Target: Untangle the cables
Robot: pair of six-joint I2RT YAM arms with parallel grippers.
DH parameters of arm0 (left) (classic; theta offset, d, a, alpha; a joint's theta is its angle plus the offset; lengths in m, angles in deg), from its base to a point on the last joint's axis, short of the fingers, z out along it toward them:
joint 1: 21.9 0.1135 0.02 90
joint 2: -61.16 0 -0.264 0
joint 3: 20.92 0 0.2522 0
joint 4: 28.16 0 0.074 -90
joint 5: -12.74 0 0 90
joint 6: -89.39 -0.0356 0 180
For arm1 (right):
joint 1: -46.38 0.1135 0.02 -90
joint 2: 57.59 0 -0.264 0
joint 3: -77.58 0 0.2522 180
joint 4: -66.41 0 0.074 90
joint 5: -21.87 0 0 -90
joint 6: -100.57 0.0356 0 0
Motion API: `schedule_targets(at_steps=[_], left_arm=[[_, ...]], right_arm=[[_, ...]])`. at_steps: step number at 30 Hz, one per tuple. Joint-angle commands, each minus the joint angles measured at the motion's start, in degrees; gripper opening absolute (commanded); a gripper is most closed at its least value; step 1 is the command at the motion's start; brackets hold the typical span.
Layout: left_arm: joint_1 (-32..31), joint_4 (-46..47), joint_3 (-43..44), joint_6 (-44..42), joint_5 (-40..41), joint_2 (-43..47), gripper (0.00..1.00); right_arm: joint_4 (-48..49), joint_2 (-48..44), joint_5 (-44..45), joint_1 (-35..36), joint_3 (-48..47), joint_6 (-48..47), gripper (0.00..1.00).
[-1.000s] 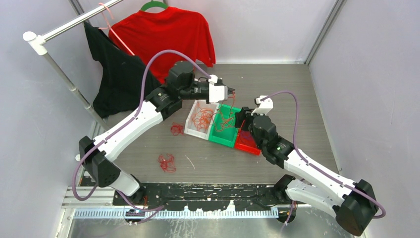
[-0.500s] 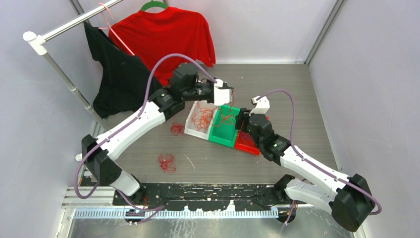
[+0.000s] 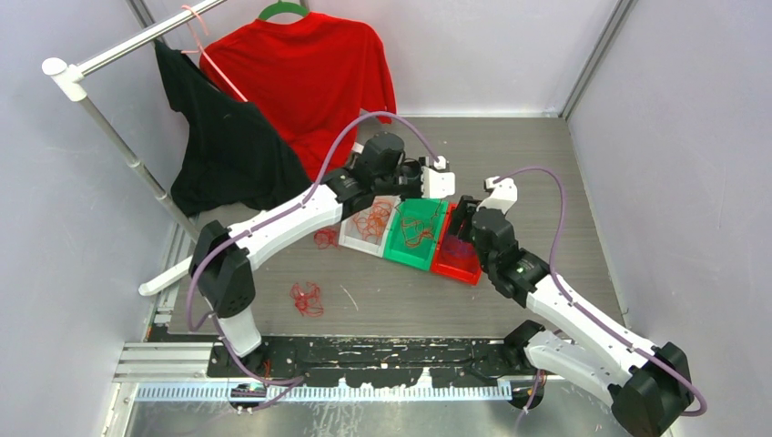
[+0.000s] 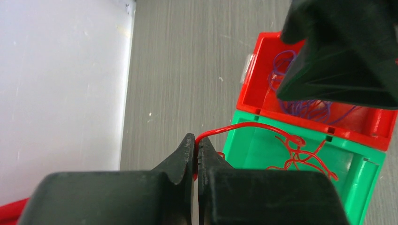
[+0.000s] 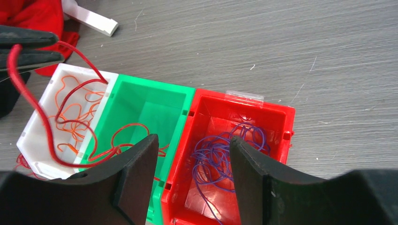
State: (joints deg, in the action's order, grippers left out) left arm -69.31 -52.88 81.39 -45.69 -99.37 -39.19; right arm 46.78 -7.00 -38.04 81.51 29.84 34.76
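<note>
- Top view: the left fingers (image 3: 448,187) sit just past the far edge of the green bin (image 3: 410,259), and the right fingers (image 3: 462,211) are just to its right, over the red bin (image 3: 455,262). A couple of loose red clumps (image 3: 307,299) lie on the grey wood-grain table (image 3: 546,164), well left of the green bin.
- Left wrist: the left fingers are pinched fully shut on one red cable (image 4: 244,125), a thin glossy wire. It arcs away from the tips and drops into the green bin, so its length runs from tips to bin. The purple cables (image 4: 305,107) sit in the red bin next door.
- Right wrist: the right fingers are spread apart and holding nothing, hovering over the wall between the green and red bins. The orange cables (image 5: 70,108) are in the white bin (image 5: 80,71) on the green bin's other side. My guess is this strand is the left arm's job.
</note>
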Motion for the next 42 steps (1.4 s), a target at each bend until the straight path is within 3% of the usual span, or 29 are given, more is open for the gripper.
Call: schedule_targets(at_steps=[1,14,17,21,26,32,36,39,42], left_arm=[[-0.7,3.2,3.0,1.4,7.1,-0.9,0.00],[-1.1,-9.3,3.4,-0.2,8.1,-4.0,0.00],[-0.9,-14.3,6.4,-2.5,7.2,-6.1,0.14],[-0.4,-19.8,11.0,-1.4,6.8,-8.8,0.22],[-0.3,-28.1,15.8,-1.7,5.1,-10.6,0.42],[2.0,-36.8,23.2,-1.4,4.3,-12.5,0.84],[6.1,-44.0,30.5,1.8,2.4,-12.7,0.87],[11.4,-52.2,35.4,4.1,-1.7,-11.4,0.94],[17.8,-59.7,33.2,5.1,-8.7,-6.8,0.94]], right_arm=[[0.3,-1.5,1.7,-0.4,-0.9,1.4,0.62],[-0.3,-1.6,1.5,-0.3,-1.9,2.1,0.62],[-0.6,-1.9,2.0,-0.4,-1.8,2.1,0.61],[-0.5,-2.3,2.6,-0.4,-1.7,2.0,0.61],[-0.2,-2.2,2.5,-0.7,-1.7,1.8,0.60],[0.2,-0.5,0.9,-0.9,-3.0,1.7,0.60],[0.8,1.4,-2.0,-0.9,-4.1,1.7,0.57],[2.2,4.5,-7.0,-0.9,-5.2,1.3,0.57],[4.8,7.9,-13.1,-0.8,-6.6,1.7,0.60]])
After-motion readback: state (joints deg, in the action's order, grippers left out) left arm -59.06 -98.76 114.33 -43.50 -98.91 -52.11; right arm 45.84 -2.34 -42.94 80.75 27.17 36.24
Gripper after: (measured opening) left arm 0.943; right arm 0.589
